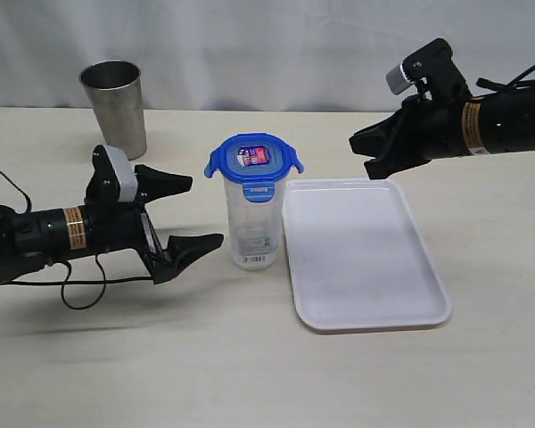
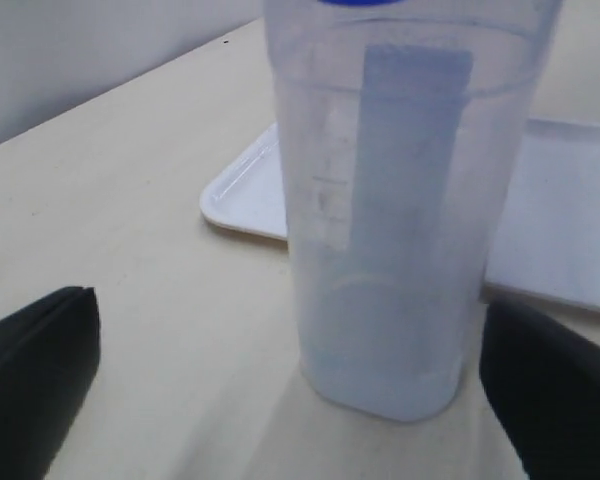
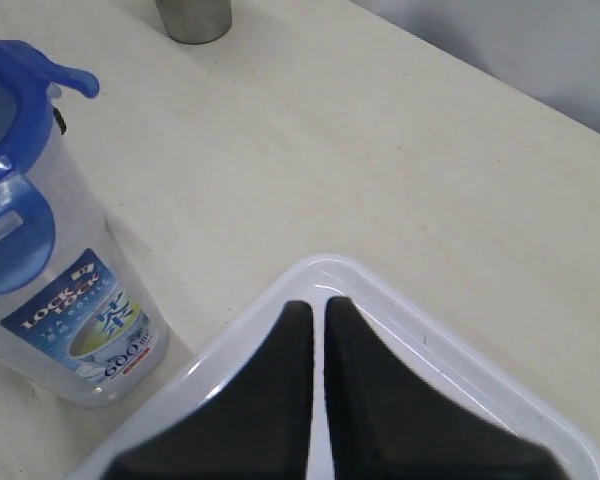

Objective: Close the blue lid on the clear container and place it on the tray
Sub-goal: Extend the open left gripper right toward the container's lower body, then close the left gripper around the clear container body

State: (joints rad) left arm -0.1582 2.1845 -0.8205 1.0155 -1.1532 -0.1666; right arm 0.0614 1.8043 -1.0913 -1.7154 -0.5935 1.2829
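Observation:
The clear container (image 1: pixel 253 223) stands upright on the table, just left of the white tray (image 1: pixel 361 254). The blue lid (image 1: pixel 253 159) sits on its mouth, with the side flaps sticking out and one flap folded down the wall. My left gripper (image 1: pixel 201 212) is open and level with the container's lower half, its fingertips just short of the container and not touching it. In the left wrist view the container (image 2: pixel 400 230) fills the space ahead between the black fingers (image 2: pixel 30 380). My right gripper (image 1: pixel 361 152) is shut and empty, hovering over the tray.
A grey steel cup (image 1: pixel 116 102) stands at the back left, behind my left arm. A black cable (image 1: pixel 80 290) trails on the table under that arm. The tray holds nothing.

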